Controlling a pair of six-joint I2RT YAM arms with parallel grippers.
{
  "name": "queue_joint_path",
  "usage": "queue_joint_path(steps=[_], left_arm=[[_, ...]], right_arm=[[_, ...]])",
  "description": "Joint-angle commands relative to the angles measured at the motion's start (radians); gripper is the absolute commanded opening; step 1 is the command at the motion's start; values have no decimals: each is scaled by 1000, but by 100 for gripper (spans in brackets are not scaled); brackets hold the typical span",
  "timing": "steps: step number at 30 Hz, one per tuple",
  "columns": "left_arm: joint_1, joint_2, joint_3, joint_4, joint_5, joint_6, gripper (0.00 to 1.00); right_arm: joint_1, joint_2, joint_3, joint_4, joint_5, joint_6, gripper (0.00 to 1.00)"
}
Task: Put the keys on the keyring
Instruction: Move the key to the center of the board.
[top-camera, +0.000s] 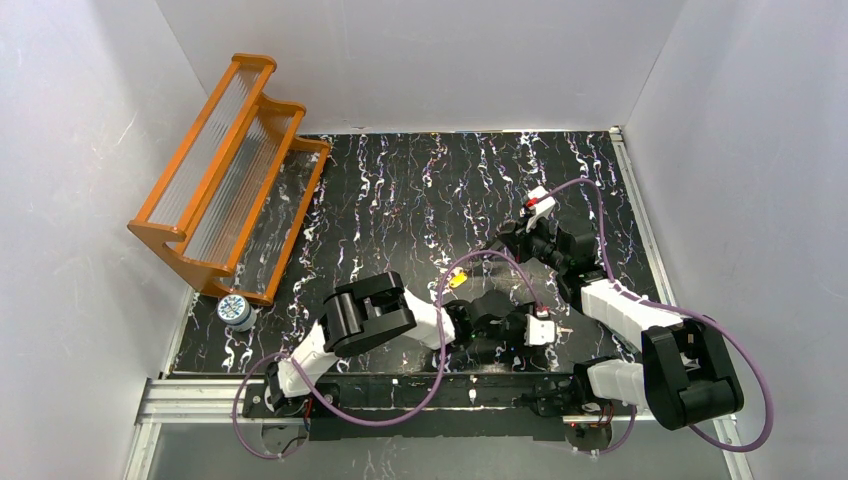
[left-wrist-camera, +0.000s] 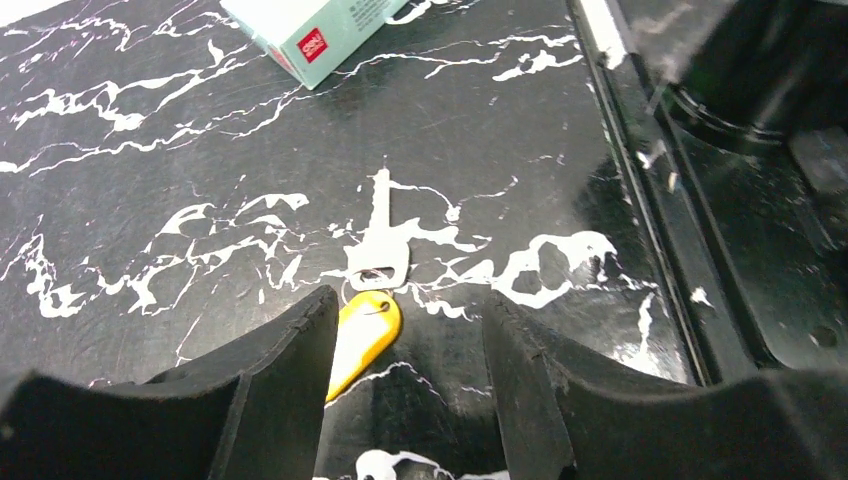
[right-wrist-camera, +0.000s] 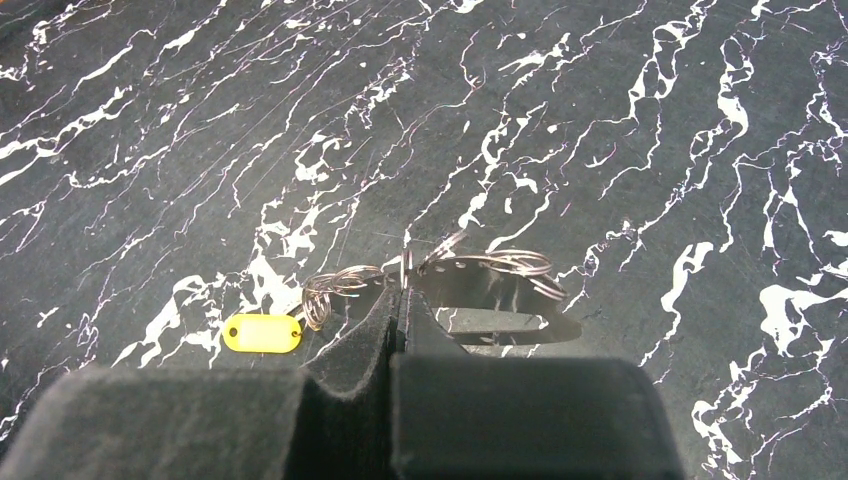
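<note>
**Left pincer** (left-wrist-camera: 405, 380): jaws apart, straddling a yellow tag (left-wrist-camera: 366, 330) that meets the head of a silver key (left-wrist-camera: 383, 240) lying flat on the bench (left-wrist-camera: 150, 200). **Right pincer** (right-wrist-camera: 398, 300): closed, pinching the keyring (right-wrist-camera: 500, 264) of wire loops, with a second yellow tag (right-wrist-camera: 262, 333) at its far end.

The right gripper (right-wrist-camera: 399, 305) has its two dark fingers pressed together, pinching a thin wire keyring (right-wrist-camera: 495, 263) at their tips over the black, white-veined table (right-wrist-camera: 620, 120). Left of the tips, a smaller wire coil (right-wrist-camera: 335, 285) meets a flat yellow tag (right-wrist-camera: 262, 333) lying on the table
</note>
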Motion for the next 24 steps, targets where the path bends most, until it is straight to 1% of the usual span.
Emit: queue_joint_path(steps=[1,7,13,15,18,24], left_arm=[[-6,26,54,-9,-57,-52,54],[-3,51,98,-66,-89,-124,54],[3,91,198,-266,-124,-180,52],[5,97,216,-301,-128,-183,49],[5,88,199,-310,-124,-185,44],[19,43,115,-308,-122,-190,28]], right_arm=[[-5,-23,-1,43,0,-27,1],[-4,-27,-2,35,4,-37,1],[-4,-30,-3,32,1,-37,1],[-4,-30,-4,32,0,-38,1],[-4,-33,-5,29,0,-38,1],[-5,-35,-5,29,-12,-38,1]])
